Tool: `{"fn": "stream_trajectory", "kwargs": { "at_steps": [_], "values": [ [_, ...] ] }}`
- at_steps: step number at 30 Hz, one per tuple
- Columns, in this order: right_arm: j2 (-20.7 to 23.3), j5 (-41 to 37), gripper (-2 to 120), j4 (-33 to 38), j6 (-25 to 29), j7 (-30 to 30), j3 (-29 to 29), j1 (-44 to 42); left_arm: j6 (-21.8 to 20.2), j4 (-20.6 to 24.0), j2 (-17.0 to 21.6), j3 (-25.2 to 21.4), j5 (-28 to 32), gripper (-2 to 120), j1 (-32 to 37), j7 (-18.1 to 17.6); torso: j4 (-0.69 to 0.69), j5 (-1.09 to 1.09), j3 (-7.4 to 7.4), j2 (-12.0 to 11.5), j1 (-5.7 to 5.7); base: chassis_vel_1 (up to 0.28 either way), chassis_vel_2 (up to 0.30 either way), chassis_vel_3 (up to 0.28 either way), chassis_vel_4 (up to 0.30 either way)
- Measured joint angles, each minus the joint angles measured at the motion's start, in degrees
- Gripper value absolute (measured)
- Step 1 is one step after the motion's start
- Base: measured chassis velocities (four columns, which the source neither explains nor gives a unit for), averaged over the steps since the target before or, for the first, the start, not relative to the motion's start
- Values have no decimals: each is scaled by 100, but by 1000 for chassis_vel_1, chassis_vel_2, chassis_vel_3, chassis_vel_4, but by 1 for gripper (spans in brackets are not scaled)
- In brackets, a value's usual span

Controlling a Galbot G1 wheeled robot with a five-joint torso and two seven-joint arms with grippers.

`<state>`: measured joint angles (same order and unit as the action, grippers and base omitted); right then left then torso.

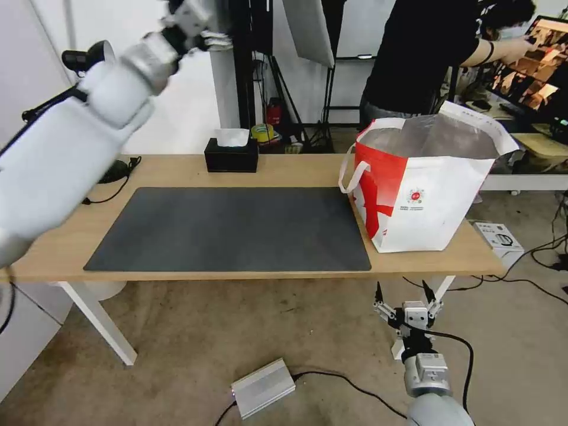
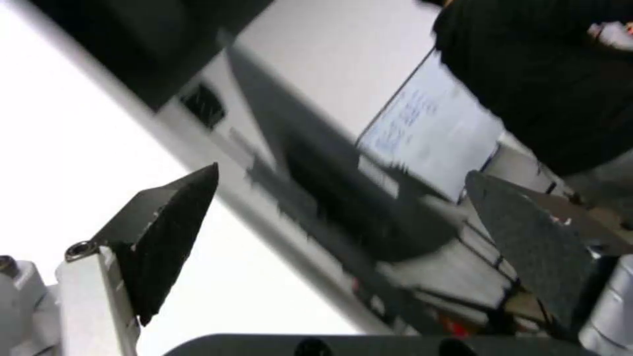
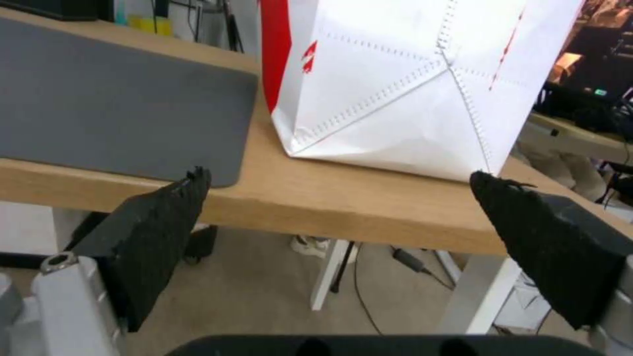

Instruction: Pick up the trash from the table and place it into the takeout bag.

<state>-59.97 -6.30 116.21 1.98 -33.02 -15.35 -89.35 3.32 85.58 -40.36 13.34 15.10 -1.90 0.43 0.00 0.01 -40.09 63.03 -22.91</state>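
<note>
The bag (image 1: pixel 435 195), with a small round red logo (image 1: pixel 415 196) whose writing is unreadable, stands at the table's (image 1: pixel 284 171) right end. The right gripper (image 1: pixel 406 294) hangs below the front edge, spread wide and empty; the left gripper (image 2: pixel 343 212), raised high, likewise.

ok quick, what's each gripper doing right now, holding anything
left gripper: open, empty, raised high.
right gripper: open, empty, below the table edge.

Table (image 1: pixel 177 171): mat (image 1: pixel 231 228), bag (image 1: pixel 426 189), tissue box (image 1: pixel 231 155)
</note>
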Motion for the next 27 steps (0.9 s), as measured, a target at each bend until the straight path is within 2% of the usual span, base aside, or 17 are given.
{"fn": "stream_trajectory", "kwargs": {
  "at_steps": [1, 2, 5, 6, 7, 10, 11, 12, 14, 15, 16, 17, 19, 20, 23, 24, 27],
  "values": [
    [0, 0, 100, 0, 0, 0, 0, 0, 0, 0, 0, 0, 0, 100, 0, 0, 0, 0, 0, 0, 0, 0, 0, 0, 0],
    [13, -2, 100, 7, 0, -1, 6, 8, -40, 190, 185, -236, 50, 100, 382, -16, -1, -5, 0, 0, 0, 0, 0, 0, 0],
    [53, -13, 100, 20, -32, -1, 89, 83, -60, 881, 785, -1447, 175, 100, 1878, -44, 2, -4, -1, -2, -1, 0, 0, 0, 0],
    [53, -13, 100, 20, -32, -1, 89, 83, -60, 881, 785, -1447, 175, 100, 1878, -44, 2, -4, -1, -2, -1, 0, 0, 0, 0],
    [58, -22, 100, 22, -45, -1, 110, 94, -59, 1110, 952, -1834, 235, 100, 2436, -89, 9, 1, 0, -1, 0, 0, 0, 0, 0],
    [54, -68, 100, 39, -64, -1, 135, 108, -54, 1705, 1117, -2786, 318, 100, 3972, -256, 0, -6, 0, -1, 1, 0, 0, 0, 0],
    [54, -68, 100, 39, -64, -1, 135, 108, -54, 1705, 1117, -2786, 318, 100, 3972, -256, 0, -6, 0, -1, 1, 0, 0, 0, 0],
    [46, -73, 100, 52, -66, -1, 128, 107, -51, 1872, 1092, -3073, 318, 100, 4407, -310, 2, 0, 0, -1, 1, 0, 0, 0, 0],
    [-16, -64, 100, 137, -66, -2, -14, -44, -45, 2074, 892, -3287, 313, 100, 5017, -419, 4, 2, 0, -1, 1, 0, 0, 0, 0],
    [-41, -53, 100, 175, -65, -5, -79, -139, -53, 2163, 775, -3359, 312, 100, 5250, -500, -4, -10, -1, -1, 1, 0, 0, 0, 0],
    [-41, -53, 100, 175, -65, -5, -79, -139, -53, 2163, 775, -3359, 312, 100, 5250, -500, -4, -10, -1, -1, 1, 0, 0, 0, 0],
    [-51, -30, 100, 209, -61, -9, -128, -173, -57, 2349, 614, -3608, 305, 100, 5686, -631, -10, -4, 0, -1, 0, 0, 0, 0, 0],
    [-51, -20, 100, 230, -60, -11, -144, -169, -80, 2572, 393, -3941, 293, 100, 6257, -767, -2, 2, -1, -1, 0, -12, -18, -17, -27],
    [-51, -20, 100, 230, -60, -11, -144, -169, -80, 2572, 393, -3941, 293, 100, 6257, -767, -2, 2, -1, -1, 0, 0, 0, 0, 0],
    [-46, -19, 100, 251, -60, -11, -150, -146, -110, 2913, -57, -4395, 245, 100, 7091, -1002, 1, 2, -1, 0, 0, 0, 0, 0, 0],
    [-46, -19, 100, 251, -60, -11, -150, -146, -110, 2913, -57, -4395, 245, 100, 7091, -1002, 1, 2, -1, 0, 0, 0, 0, 0, 0],
    [-44, -19, 100, 271, -62, -11, -154, -147, -123, 3291, -690, -4664, 89, 100, 8011, -1234, 0, 0, 0, 0, 0, 0, 0, 0, 0]
  ]
}}
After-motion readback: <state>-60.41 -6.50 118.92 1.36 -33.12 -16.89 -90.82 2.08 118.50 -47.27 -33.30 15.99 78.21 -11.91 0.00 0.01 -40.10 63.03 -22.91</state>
